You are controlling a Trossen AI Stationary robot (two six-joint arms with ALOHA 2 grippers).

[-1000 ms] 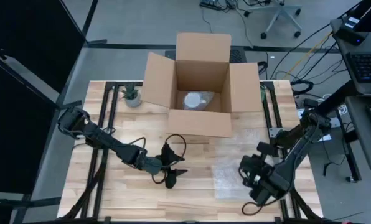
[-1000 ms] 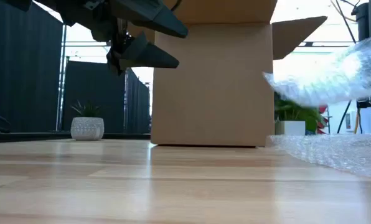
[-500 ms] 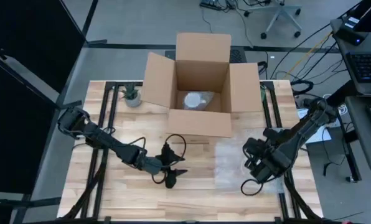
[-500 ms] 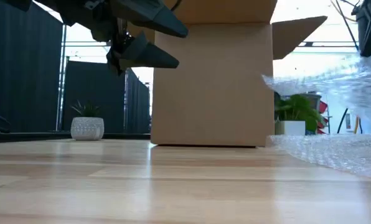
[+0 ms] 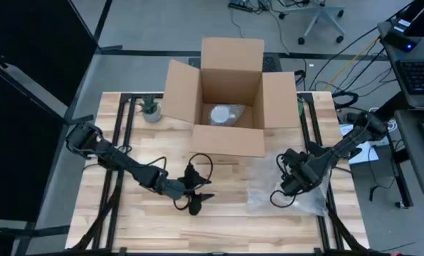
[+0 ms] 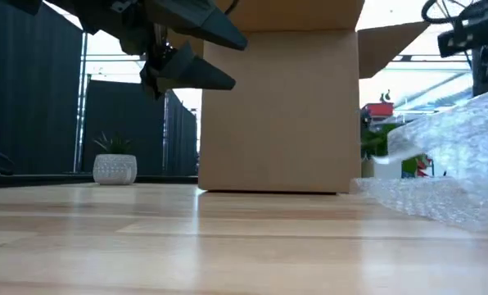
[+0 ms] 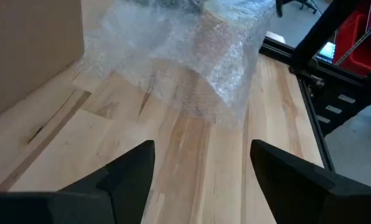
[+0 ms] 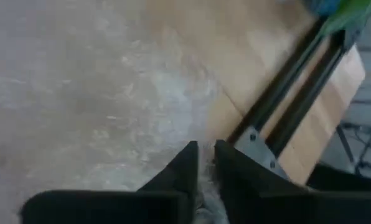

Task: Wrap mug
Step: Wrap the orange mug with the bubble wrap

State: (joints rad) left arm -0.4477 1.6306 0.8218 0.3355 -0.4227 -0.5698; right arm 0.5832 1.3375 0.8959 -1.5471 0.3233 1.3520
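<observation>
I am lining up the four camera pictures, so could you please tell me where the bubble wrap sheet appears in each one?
High view: the bubble wrap sheet lies at right of centre, under the right hand.
Low view: it billows along the right edge.
Left wrist view: it fills the top middle, beyond the open left hand.
Right wrist view: it covers the left half.
Shared landmark: the cardboard box, beside the sheet.

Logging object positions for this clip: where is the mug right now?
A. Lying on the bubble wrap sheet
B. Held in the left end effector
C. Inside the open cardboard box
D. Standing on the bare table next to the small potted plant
C: in the high view the mug sits on the floor of the open cardboard box, away from the bubble wrap that the right end effector pinches.
</observation>
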